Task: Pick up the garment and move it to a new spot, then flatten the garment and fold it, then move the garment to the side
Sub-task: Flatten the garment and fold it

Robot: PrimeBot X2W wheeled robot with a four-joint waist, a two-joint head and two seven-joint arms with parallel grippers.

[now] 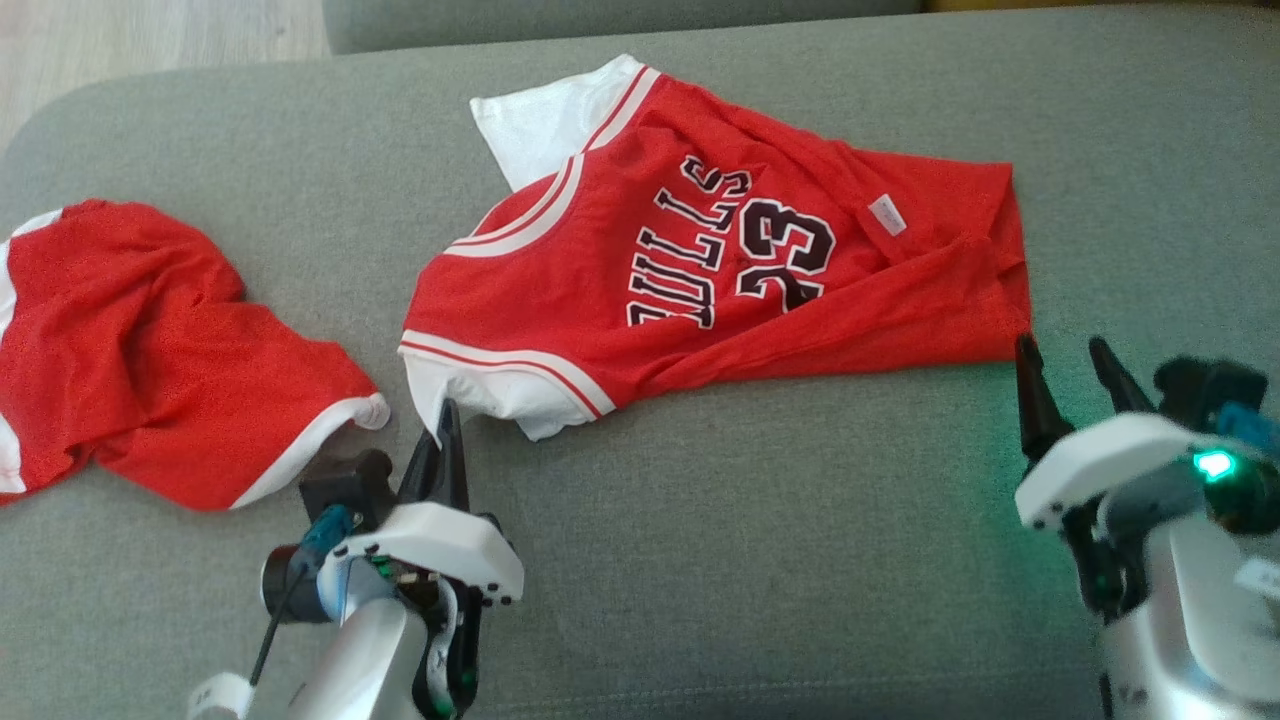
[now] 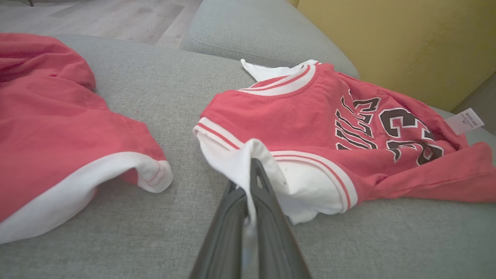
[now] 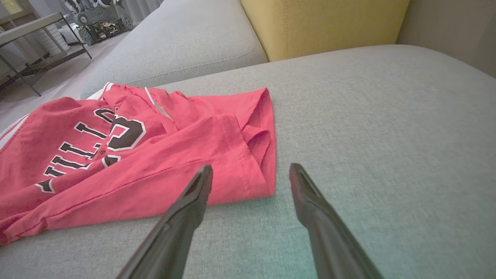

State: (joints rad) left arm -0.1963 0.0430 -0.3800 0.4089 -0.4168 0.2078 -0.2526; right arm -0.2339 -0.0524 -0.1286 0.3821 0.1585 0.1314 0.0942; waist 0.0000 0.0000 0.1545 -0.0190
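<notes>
The garment (image 1: 720, 260) is a red jersey with white sleeves and black "BULLS 23" print, lying crumpled on the grey sofa seat (image 1: 760, 560). My left gripper (image 1: 450, 415) is shut on the near white sleeve (image 2: 248, 155), and the cloth is pinched between its fingers (image 2: 252, 162). My right gripper (image 1: 1060, 347) stands open just in front of the jersey's near hem corner (image 3: 255, 182). Its left fingertip overlaps the red edge and its right one is over bare cushion (image 3: 252, 169). A white label (image 2: 464, 121) sticks out of the jersey.
A second red piece of clothing with white trim (image 1: 150, 350) lies bunched at the left, close to my left gripper. A yellow cushion (image 3: 321, 23) and a grey one (image 3: 174, 42) stand behind. Wooden floor (image 1: 150, 40) lies beyond the sofa's far left edge.
</notes>
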